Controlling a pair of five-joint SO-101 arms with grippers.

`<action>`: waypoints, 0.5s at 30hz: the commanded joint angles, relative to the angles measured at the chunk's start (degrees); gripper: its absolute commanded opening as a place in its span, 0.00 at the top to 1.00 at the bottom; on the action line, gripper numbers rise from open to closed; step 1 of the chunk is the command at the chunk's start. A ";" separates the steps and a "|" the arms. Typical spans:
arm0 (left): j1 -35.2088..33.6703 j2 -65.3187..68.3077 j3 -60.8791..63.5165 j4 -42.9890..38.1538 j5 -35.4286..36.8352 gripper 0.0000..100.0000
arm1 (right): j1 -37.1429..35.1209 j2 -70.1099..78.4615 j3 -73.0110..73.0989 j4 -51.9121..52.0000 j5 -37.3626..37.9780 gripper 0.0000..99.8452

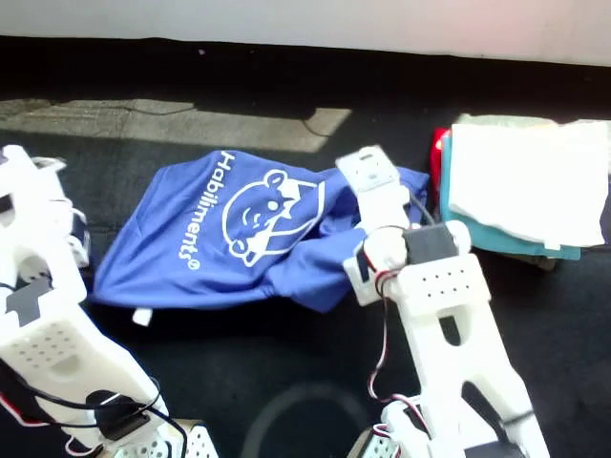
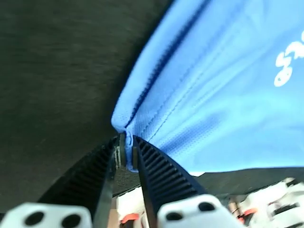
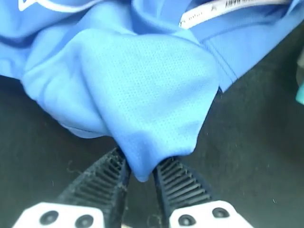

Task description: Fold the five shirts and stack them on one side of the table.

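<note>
Working blue shirt [image 1: 220,248]: crumpled mid-table, print up, one end bunched under right arm [image 1: 439,296]. Seeing folded stack [image 1: 520,181] at the table's right side, white on teal, near that bunched end and well apart from left arm [image 1: 48,324]. Gripping with both: left gripper [image 2: 127,152] pinched tight on a hem corner, right gripper [image 3: 140,175] clamped on a thick fold of the same fabric.

Judging step as spread-before-fold. Pull the two grips apart to taut, then lay flat. Lift low to avoid losing the hem corner from the left pinch. Probably worth regripping right on a single-layer edge, to avoid folding in wrinkles. Steer clear of the stack while stretching.

Underneath: black cloth [image 1: 191,353] over the table, matte, likely to drag on fabric. Behind the shirt, a sunlit patch [image 1: 191,124]; at the far edge, a pale wall strip [image 1: 334,24].
</note>
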 commanded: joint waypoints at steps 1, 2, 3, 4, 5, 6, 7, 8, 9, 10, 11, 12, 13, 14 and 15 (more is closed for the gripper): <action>4.44 -3.65 6.46 0.53 -7.56 0.98 | 4.00 -3.12 -2.07 3.65 3.34 0.99; 5.58 -3.65 8.13 0.53 -9.85 0.96 | 5.76 -3.12 -1.98 3.65 4.13 0.99; 6.73 -3.65 9.45 0.53 -12.13 0.94 | 7.87 -3.03 -1.98 3.65 5.36 0.99; 7.60 -3.65 9.89 0.53 -14.07 0.91 | 10.07 -3.03 -1.98 3.30 6.95 0.99; 8.22 -3.65 9.89 0.53 -15.74 0.88 | 12.35 -3.03 -1.98 2.68 8.35 0.99; 8.66 -3.65 9.36 0.53 -17.32 0.85 | 14.55 -3.03 -1.98 1.98 9.49 0.99; 8.84 -3.65 8.22 0.53 -18.90 0.83 | 16.75 -3.03 -1.98 0.92 10.64 0.99; 8.84 -3.65 6.64 0.70 -19.96 0.82 | 18.51 -3.03 -1.98 0.04 11.43 0.99; 8.84 -3.65 4.70 0.88 -20.92 0.81 | 19.91 -3.03 -1.98 -0.92 12.04 0.99; 8.84 -3.65 2.51 0.97 -21.54 0.81 | 20.97 -3.03 -1.98 -1.63 12.48 0.99; 8.84 -3.65 0.13 0.97 -21.80 0.81 | 21.67 -3.03 -1.98 -2.33 12.57 0.99; 8.84 -3.65 -2.07 1.05 -21.89 0.81 | 22.02 -3.03 -1.98 -3.03 12.48 0.99; 9.36 -3.65 -4.00 1.05 -21.89 0.81 | 22.02 -3.03 -1.89 -3.56 12.48 0.99; 9.89 -3.65 -5.58 1.05 -21.89 0.81 | 22.02 -3.03 -1.36 -4.09 12.40 0.99; 10.77 -3.65 -6.37 1.05 -21.80 0.81 | 21.85 -3.03 -0.57 -5.05 12.22 0.99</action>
